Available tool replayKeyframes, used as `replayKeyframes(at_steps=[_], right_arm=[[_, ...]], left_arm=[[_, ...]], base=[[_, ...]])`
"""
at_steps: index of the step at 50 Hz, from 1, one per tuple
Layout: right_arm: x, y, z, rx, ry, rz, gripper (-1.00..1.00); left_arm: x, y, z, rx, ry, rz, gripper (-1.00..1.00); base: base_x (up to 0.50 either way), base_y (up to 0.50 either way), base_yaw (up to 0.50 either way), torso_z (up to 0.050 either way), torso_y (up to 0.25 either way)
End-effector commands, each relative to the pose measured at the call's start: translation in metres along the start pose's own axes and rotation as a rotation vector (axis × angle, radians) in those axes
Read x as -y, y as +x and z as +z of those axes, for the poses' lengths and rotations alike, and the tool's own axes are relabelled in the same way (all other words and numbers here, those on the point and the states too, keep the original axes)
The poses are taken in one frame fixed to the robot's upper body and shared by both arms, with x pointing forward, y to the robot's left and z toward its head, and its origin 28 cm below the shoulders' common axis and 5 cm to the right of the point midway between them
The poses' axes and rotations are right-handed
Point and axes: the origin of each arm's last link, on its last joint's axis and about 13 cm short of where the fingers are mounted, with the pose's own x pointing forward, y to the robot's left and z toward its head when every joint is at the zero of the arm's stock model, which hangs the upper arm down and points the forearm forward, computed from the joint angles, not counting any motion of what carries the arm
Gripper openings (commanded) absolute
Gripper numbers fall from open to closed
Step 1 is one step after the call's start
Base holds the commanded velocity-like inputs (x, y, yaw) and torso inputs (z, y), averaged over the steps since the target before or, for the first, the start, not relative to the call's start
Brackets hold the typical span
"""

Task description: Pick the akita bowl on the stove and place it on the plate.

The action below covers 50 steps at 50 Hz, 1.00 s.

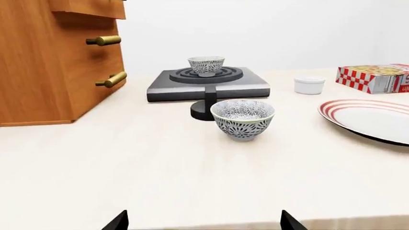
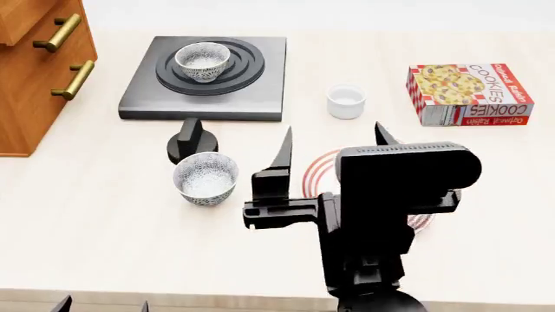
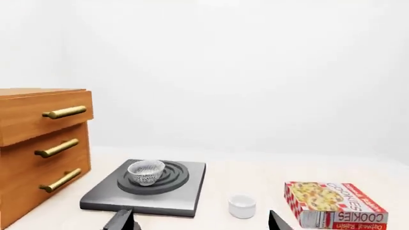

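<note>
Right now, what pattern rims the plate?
Thin red concentric rings on the white plate, clearest in the left wrist view.

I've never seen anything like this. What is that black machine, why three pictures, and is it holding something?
These are simulator renders of a two-armed robot. One picture looks down from its head; the other two come from cameras by each gripper. The black right gripper is open over the red-ringed white plate, holding nothing. The left gripper is open and empty too. On the pale table: a speckled bowl on the dark grey stove, its twin, a white cup, a cookie box, a wooden cabinet.
</note>
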Motion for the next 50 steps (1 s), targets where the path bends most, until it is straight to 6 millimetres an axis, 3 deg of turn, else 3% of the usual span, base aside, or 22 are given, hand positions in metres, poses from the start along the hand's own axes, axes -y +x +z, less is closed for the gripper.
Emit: replayKeyframes(at_steps=[1, 8, 14, 45, 50], right_arm=[[0.021, 0.020, 0.109, 0.028, -0.085, 0.029, 1.00], [0.051, -0.030, 0.059, -0.011, -0.031, -0.048, 1.00], [0.056, -0.035, 0.041, -0.078, -0.008, -0.111, 1.00], [0.053, -0.035, 0.042, -0.062, -0.058, -0.099, 1.00], [0.053, -0.035, 0.042, -0.056, -0.052, -0.102, 1.00]], left_arm=[[-0.001, 0.001, -0.001, -0.003, -0.008, 0.009, 1.00], [0.000, 0.001, -0.002, -0.010, 0.000, 0.004, 1.00], [0.000, 0.001, -0.002, -0.009, -0.001, 0.008, 1.00], [-0.001, 0.001, 0.000, -0.011, -0.006, 0.017, 1.00], [-0.003, 0.005, 0.012, 0.055, 0.022, 0.043, 1.00]], base=[[0.00, 0.00, 0.00, 0.000, 0.000], [0.00, 0.00, 0.00, 0.000, 0.000], [0.00, 0.00, 0.00, 0.000, 0.000], [0.00, 0.00, 0.00, 0.000, 0.000], [0.00, 0.00, 0.00, 0.000, 0.000]])
